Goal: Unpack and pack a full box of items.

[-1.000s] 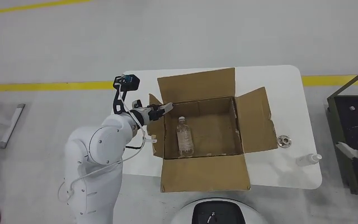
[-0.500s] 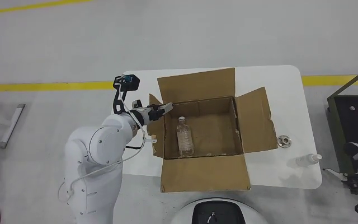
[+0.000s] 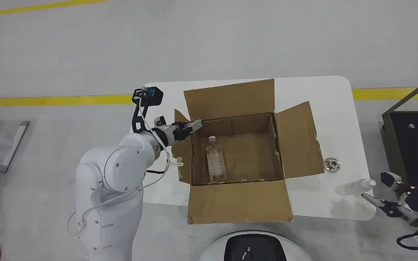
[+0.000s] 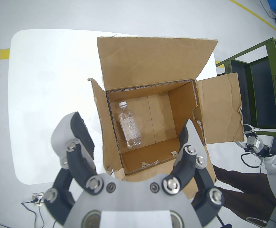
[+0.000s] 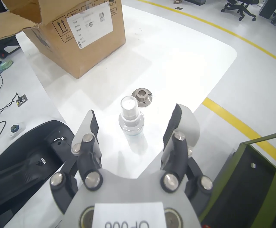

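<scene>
Place: robotics lab or test hall, industrial rather than domestic.
Floor: smooth pale grey floor [image 3: 196, 39] marked with a yellow line [image 3: 65, 100].
Furniture: green metal rack [image 4: 251, 86] near a white table [image 3: 313, 88]; wheeled office chairs [image 5: 239, 8] farther off.
Power: floor socket [image 5: 21, 100] with cables plugged in.
Goods: open cardboard box [image 3: 228, 98] on the table.

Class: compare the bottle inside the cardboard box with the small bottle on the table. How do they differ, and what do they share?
The box bottle lies on its side in the cardboard box; the table bottle seems upright. The box bottle is longer with a white cap; the table bottle's cap is clear. Both are transparent.
</scene>
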